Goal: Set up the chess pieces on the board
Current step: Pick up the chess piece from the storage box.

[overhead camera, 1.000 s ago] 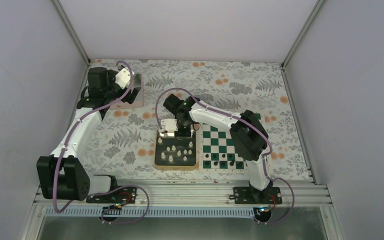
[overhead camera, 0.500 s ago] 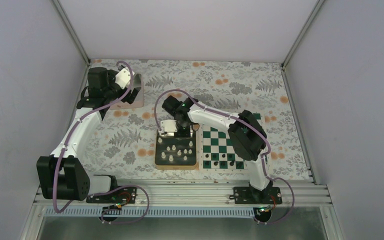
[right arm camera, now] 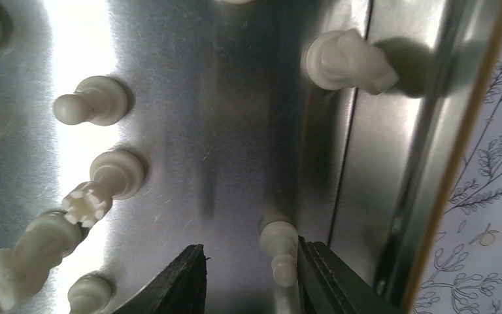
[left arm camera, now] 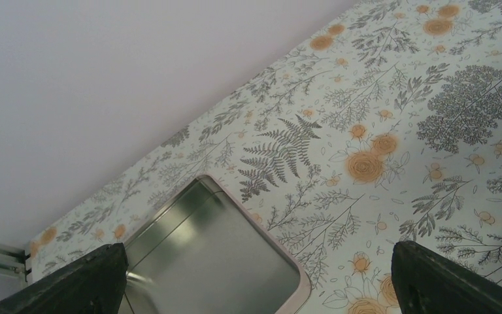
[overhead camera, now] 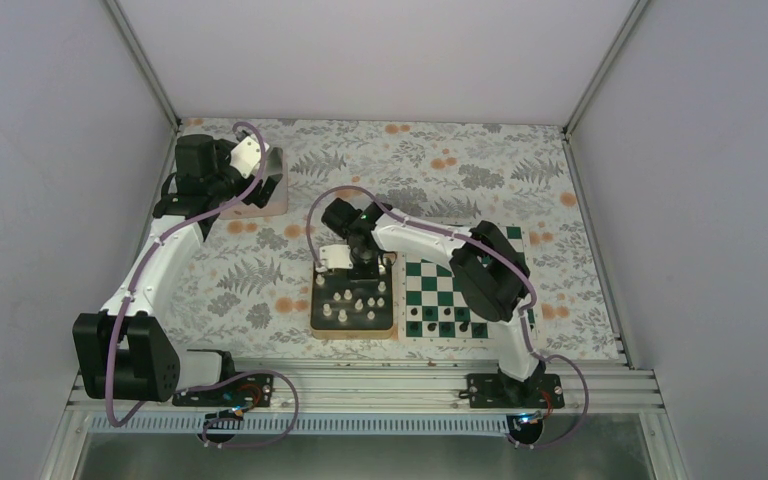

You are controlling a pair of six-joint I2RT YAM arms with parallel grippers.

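Several white chess pieces (overhead camera: 358,303) stand in a gold-rimmed tray (overhead camera: 352,331) left of the green-and-white board (overhead camera: 441,285). My right gripper (overhead camera: 360,268) hangs low over the tray's far end. In the right wrist view the right gripper (right arm camera: 251,278) is open, and a white pawn (right arm camera: 280,252) stands between the jaws, close against the right finger (right arm camera: 327,281) and well apart from the left finger (right arm camera: 186,281). My left gripper (overhead camera: 252,178) is at the far left, open wide in its wrist view (left arm camera: 261,284) with nothing between the fingers.
Black pieces (overhead camera: 447,327) line the board's near row. A silver tin (left arm camera: 216,261) lies under the left gripper on the floral tablecloth. More white pieces (right arm camera: 91,101) stand left of the right jaws. The tray's wall (right arm camera: 425,163) runs close on their right.
The right arm has settled lower over the tray's far end. The left arm has not moved.
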